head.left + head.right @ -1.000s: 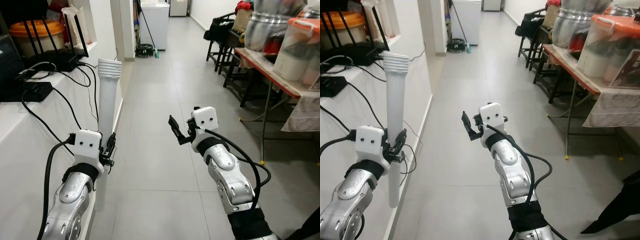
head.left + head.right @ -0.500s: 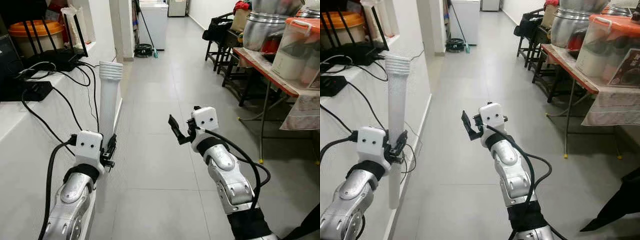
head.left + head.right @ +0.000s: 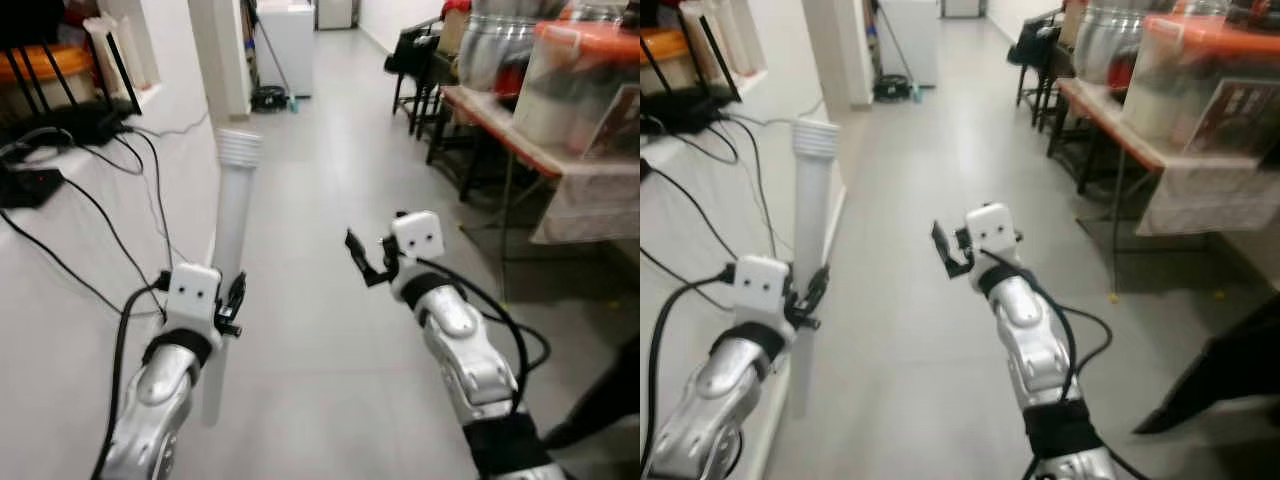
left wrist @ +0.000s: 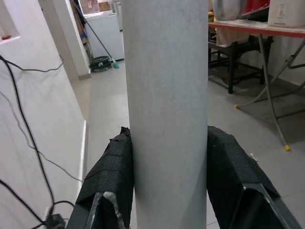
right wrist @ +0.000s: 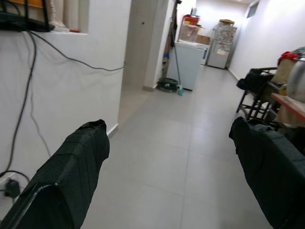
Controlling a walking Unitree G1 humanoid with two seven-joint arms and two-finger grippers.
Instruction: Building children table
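Clamped on both sides by the left gripper, the long white plastic table leg stands nearly upright beside the white wall; its black padded fingers press against its smooth, faintly speckled shaft, whose top end is ribbed. Compared with half a second ago, the whole scene has shifted and blurred, while the grip looks unchanged. Further right, the right gripper hovers over the grey tiled floor, jaws spread wide, holding nothing.

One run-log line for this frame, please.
left gripper: shut on leg, upright | right gripper: open, empty | place: hallway floor
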